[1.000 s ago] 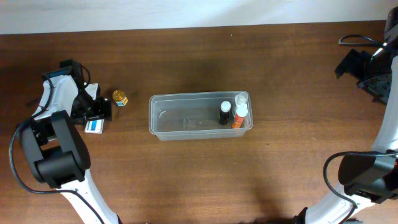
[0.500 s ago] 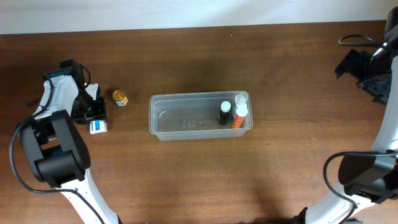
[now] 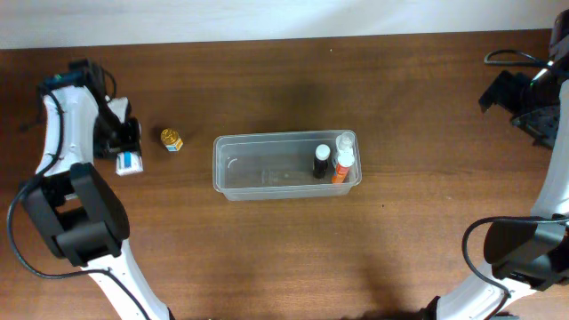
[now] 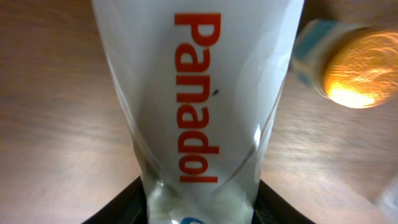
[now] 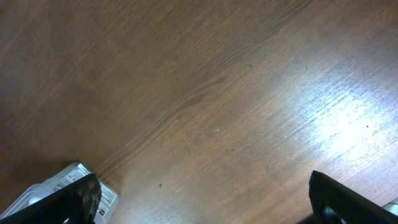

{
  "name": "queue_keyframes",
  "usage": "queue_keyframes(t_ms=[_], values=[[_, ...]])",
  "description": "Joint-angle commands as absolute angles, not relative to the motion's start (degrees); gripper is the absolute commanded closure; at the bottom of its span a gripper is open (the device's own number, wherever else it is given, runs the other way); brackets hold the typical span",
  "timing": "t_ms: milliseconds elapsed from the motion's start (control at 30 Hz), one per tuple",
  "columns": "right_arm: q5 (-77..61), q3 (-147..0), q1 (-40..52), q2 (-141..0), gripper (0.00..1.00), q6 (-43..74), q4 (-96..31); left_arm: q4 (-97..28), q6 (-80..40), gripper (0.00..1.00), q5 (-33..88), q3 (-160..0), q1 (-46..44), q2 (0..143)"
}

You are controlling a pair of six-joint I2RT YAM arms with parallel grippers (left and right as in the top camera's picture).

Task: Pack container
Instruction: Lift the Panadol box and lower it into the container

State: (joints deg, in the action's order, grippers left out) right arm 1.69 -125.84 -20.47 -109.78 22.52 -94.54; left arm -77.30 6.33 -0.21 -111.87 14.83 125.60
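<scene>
The container [image 3: 267, 182], a clear plastic tub, lies mid-table in the overhead view. At its right end stand a black bottle [image 3: 321, 162], an orange-and-white bottle [image 3: 340, 167] and a clear bottle [image 3: 346, 141]. Left of it, my left gripper [image 3: 125, 149] is shut on a white Panadol box [image 3: 129, 164]. In the left wrist view the box [image 4: 199, 93] fills the middle, with the dark jaws pressed against both of its sides. A small gold-lidded jar [image 3: 172, 140] stands between the box and the container. My right gripper [image 5: 211, 208] is open over bare wood at the far right.
A black cable [image 3: 511, 56] loops at the table's back right corner. The gold-lidded jar [image 4: 351, 65] sits just right of the held box.
The left gripper has shut on the Panadol box and pulled it a little left and back, away from the jar, turning it. The right arm has not moved.
</scene>
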Motion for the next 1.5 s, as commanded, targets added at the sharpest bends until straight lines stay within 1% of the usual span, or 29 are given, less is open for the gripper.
queue_keyframes(t_ms=[0, 167, 300, 533, 667, 833, 1033, 1167, 1333, 1467], values=[[2.2, -126.54, -20.32, -109.4, 0.02, 22.81, -94.5, -81.6, 5.69, 0.53, 3.16, -120.22, 14.61, 125.64], [2.2, -126.54, -20.32, -109.4, 0.02, 22.81, -94.52, -89.89, 7.7, 0.55, 5.26, -131.15, 13.45, 125.36], [2.2, -126.54, -20.32, -109.4, 0.02, 22.81, -94.5, -93.41, 12.62, 0.54, 9.89, -136.99, 9.93, 124.18], [2.2, -126.54, -20.32, -109.4, 0.02, 22.81, -94.5, -94.43, 20.73, 0.53, 11.84, -139.24, -0.82, 120.51], [2.2, -126.54, -20.32, -109.4, 0.01, 22.81, -94.5, -96.01, 28.73, 0.53, 11.81, -139.22, -8.29, 120.09], [2.2, -126.54, -20.32, -109.4, 0.02, 22.79, -94.52, -96.71, 35.18, 0.53, 11.14, -138.02, -16.21, 120.09], [2.2, -126.54, -20.32, -109.4, 0.02, 22.81, -94.52, -96.71, 39.81, 0.53, 9.58, -132.03, -21.89, 120.09], [2.2, -126.54, -20.32, -109.4, 0.02, 22.81, -94.5, -96.55, 40.88, 0.53, 9.67, -124.66, -22.24, 120.09], [2.2, -126.54, -20.32, -109.4, 0.02, 22.81, -94.52, -93.82, 40.93, 0.53, 9.76, -119.87, -22.24, 120.09], [2.17, -126.54, -20.32, -109.4, 0.02, 22.81, -94.5, -92.14, 46.33, 0.53, 13.02, -118.41, -22.26, 120.09]])
